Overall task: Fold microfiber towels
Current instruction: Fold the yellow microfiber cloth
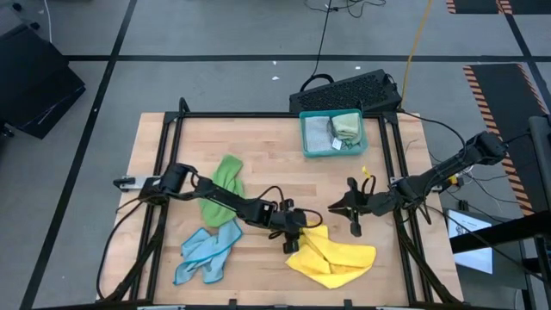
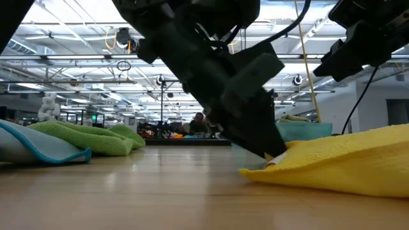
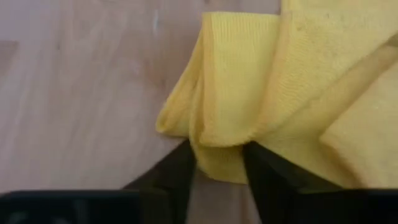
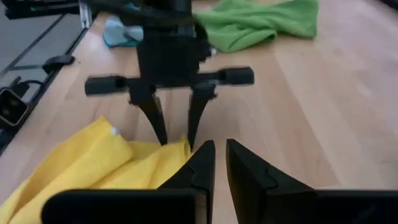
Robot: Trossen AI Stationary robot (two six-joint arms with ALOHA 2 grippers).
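Left gripper [image 4: 174,138] pinching yellow towel [image 1: 334,258] edge at table 6 o'clock for fold; right gripper [image 1: 353,209] shut, empty, waiting at 3 o'clock

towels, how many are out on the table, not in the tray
3: a green towel at centre left, a blue towel at front left, a yellow towel at front centre. More lie bunched in the tray, uncounted.

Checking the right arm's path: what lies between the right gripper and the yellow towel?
In the high view, only bare wood table separates the right gripper from the yellow towel; the left gripper sits at the towel's far edge.
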